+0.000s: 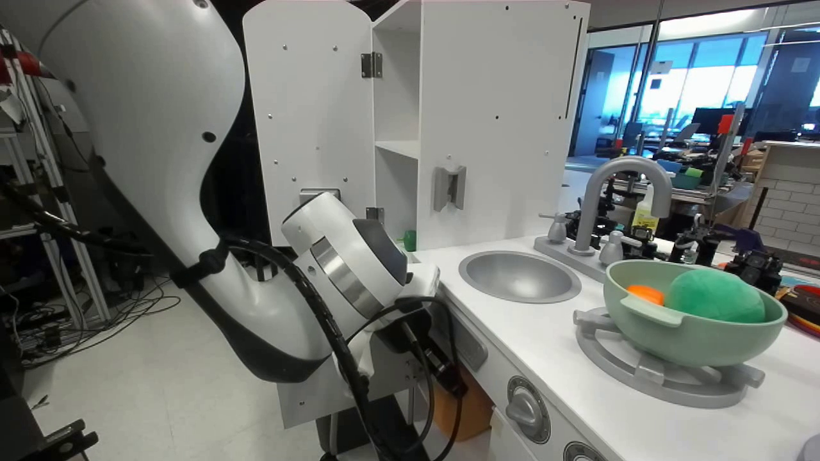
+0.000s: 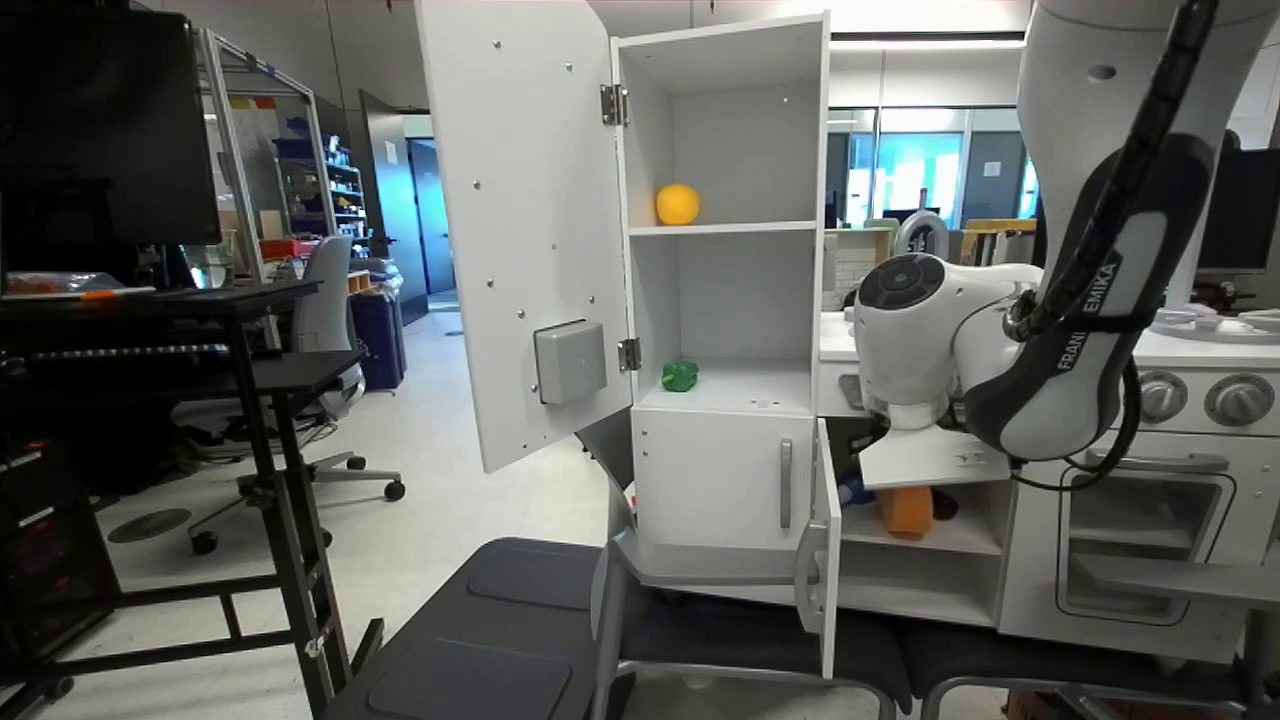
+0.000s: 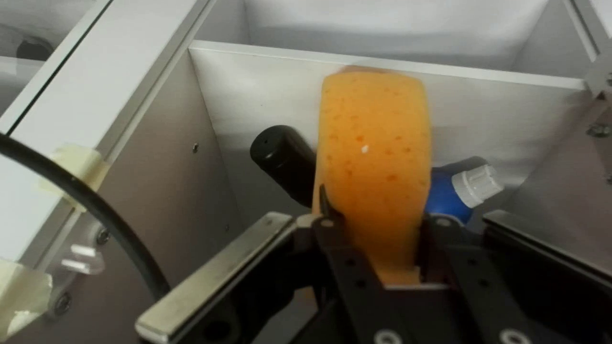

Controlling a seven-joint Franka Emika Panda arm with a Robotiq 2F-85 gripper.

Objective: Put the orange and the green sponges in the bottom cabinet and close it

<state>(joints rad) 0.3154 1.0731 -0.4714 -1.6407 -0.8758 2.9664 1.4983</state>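
The orange sponge is a thick, pitted block inside the front of the open bottom cabinet's upper compartment. It also shows in both exterior views. My gripper has a finger against each side of it and is opening. One sponge end points at the shelf's front edge; I cannot tell whether they touch. The bottom cabinet door stands open. I cannot make out a green sponge; a round, soft green object sits in the bowl. Panels and the arm hide the gripper in the exterior views.
A black bottle and a blue bottle with a white cap lie inside the compartment. The upper cabinet door is open too; a green pepper and a yellow ball are inside. The bowl stands on the counter.
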